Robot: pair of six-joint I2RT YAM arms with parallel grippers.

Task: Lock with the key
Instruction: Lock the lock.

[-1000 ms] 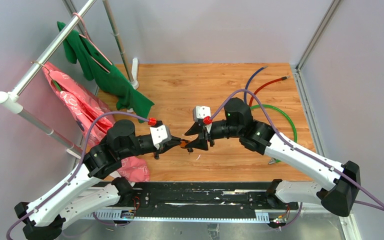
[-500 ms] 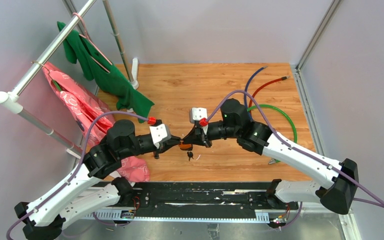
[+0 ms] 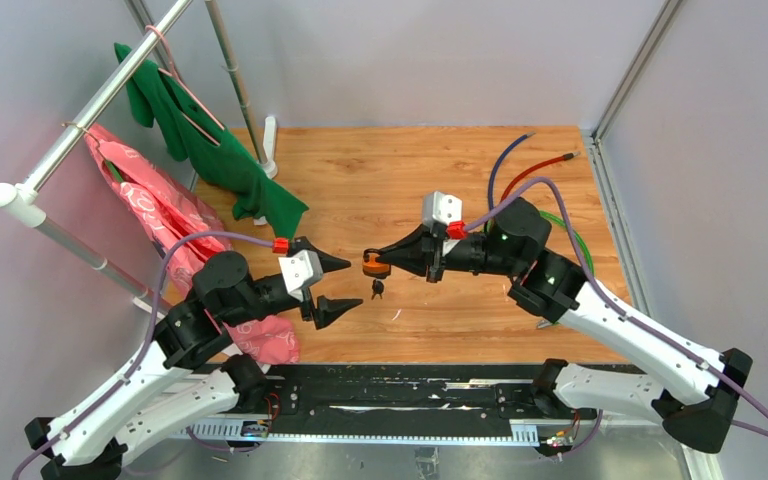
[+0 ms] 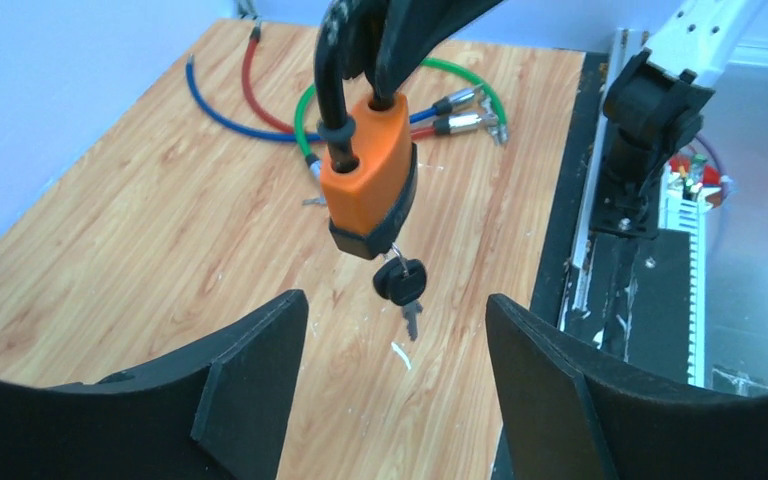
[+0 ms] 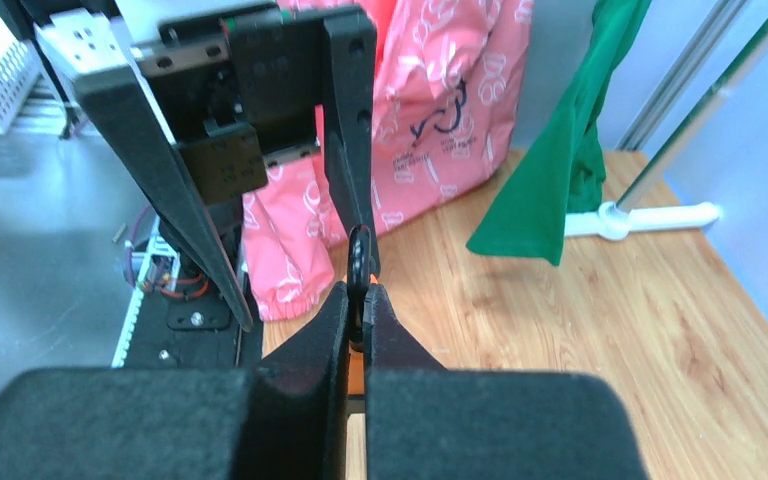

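Lit brightly and evenly from overhead, in a cool white tone. Throws only soft, pale shadows under the arms [image 3: 610, 320] onto the wooden tabletop [image 3: 360, 170] in the top view, and bends the upright posts [image 3: 643, 60] outward toward the upper corners there. In the left wrist view, renders the orange padlock [image 4: 365, 190] crisp, with a slight sheen on its side, but leaves the black jaws along the bottom edge dark and soft. In the right wrist view, blurs the near jaws filling the lower frame into matte black, with the pink bag [image 5: 440, 130] and green cloth [image 5: 550, 170] beyond in fair focus.
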